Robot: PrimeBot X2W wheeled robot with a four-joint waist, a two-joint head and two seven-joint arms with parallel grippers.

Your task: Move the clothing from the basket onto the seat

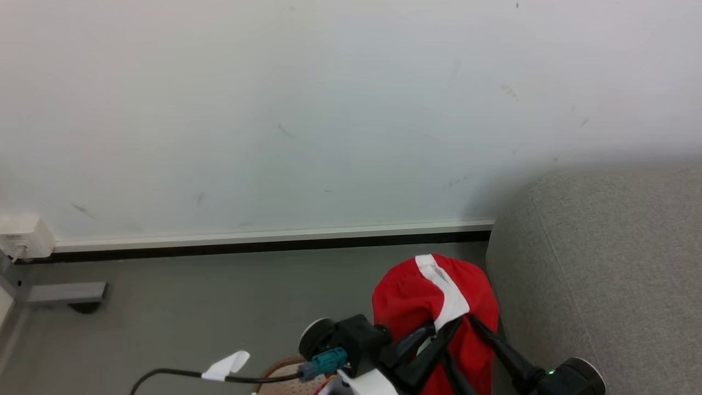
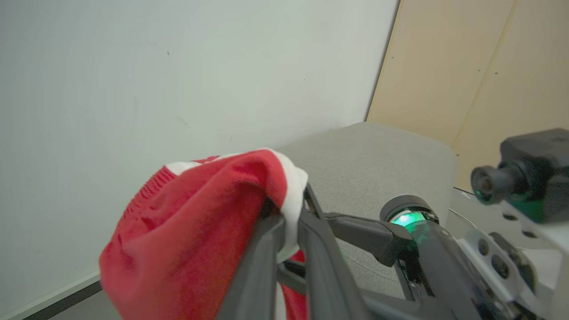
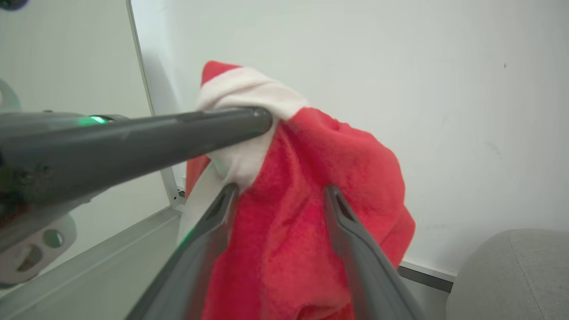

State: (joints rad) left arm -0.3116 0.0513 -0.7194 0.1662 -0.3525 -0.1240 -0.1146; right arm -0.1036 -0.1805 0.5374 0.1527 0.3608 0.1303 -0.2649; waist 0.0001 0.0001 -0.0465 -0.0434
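Observation:
A piece of the clothing (image 1: 411, 296), bright red with a white band, hangs in the air just left of the grey seat (image 1: 603, 263). My left gripper (image 2: 291, 209) is shut on its white band, and the fabric drapes down over the fingers. My right gripper (image 3: 280, 191) is open, one finger on each side of the hanging red cloth, just below the left gripper's tips. A sliver of the basket (image 1: 282, 366), brown rim and perforated cream wall, peeks out at the bottom edge under my left wrist. What lies inside the basket is hidden.
A pale wall with a baseboard runs behind everything. At the far left are a white socket box (image 1: 22, 236) and a grey metal foot (image 1: 66, 293). A black cable with a white tag (image 1: 227, 365) trails from my left wrist. A tan panel (image 2: 466, 66) stands beyond the seat.

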